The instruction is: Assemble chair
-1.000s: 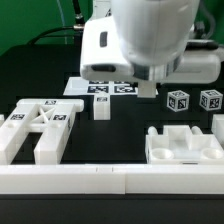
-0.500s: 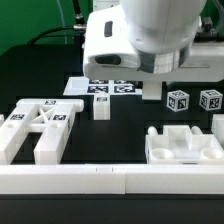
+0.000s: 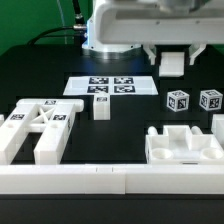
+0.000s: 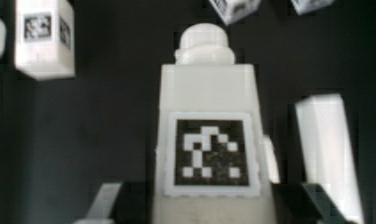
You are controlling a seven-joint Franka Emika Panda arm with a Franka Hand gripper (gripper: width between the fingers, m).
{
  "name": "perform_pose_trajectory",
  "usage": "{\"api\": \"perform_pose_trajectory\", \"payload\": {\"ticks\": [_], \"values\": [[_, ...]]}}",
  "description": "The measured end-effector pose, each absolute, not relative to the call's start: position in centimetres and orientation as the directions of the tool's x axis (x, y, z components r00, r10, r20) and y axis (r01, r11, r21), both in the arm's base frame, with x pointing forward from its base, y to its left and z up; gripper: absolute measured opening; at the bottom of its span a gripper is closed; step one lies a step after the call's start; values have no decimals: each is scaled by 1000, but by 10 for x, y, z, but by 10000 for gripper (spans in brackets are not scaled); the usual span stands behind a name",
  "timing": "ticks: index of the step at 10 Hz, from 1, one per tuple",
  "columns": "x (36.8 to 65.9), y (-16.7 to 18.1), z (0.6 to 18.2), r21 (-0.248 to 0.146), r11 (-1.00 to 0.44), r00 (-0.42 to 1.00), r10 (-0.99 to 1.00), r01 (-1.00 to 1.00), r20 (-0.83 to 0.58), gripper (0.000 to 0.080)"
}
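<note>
My gripper (image 3: 172, 54) is raised at the back right of the exterior view and is shut on a white bar leg (image 3: 172, 66), held clear of the table. In the wrist view the leg (image 4: 210, 110) sits between the dark fingers (image 4: 107, 204), tag facing the camera and its round peg pointing away. The slotted back frame (image 3: 40, 125) lies at the exterior view's left. The seat block (image 3: 185, 146) lies at the right. A short white part (image 3: 101, 107) stands near the middle.
The marker board (image 3: 110, 86) lies flat at the back centre. Two small tagged cubes (image 3: 178, 101) (image 3: 211, 99) sit at the right, below the gripper. A long white rail (image 3: 110, 181) runs along the front edge. Other white parts (image 4: 46, 40) (image 4: 322, 135) show in the wrist view.
The arm has risen and shifted towards the exterior view's right, carrying the leg up off the table. The marker board, partly hidden before, is now uncovered.
</note>
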State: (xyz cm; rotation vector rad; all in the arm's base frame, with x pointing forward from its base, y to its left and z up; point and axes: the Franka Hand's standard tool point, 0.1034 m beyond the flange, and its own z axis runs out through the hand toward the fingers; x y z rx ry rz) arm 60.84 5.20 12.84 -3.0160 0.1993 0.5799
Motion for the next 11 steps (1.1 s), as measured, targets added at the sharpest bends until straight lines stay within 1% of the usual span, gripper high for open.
{"api": "perform_pose_trajectory", "payload": {"ticks": [1,3,4,5,6,7,8,10,11], "values": [[604,52,126,-41,-989,935,-121,-142,-335,291],[618,55,129,-54,-989,977,-125,-136,-173,291],[632,59,138,-58,-991,990,-113,-118,-79,291],[639,64,150,-57,-993,994,-102,-105,-48,291],[642,67,157,-57,-993,993,-97,-101,-69,291],[642,65,152,-56,-993,993,-101,-105,-62,291],[641,65,151,-55,-993,993,-101,-105,-64,291],[646,66,151,-57,-993,995,-99,-101,-34,291],[655,74,153,-58,-995,997,-79,-78,20,291]]}}
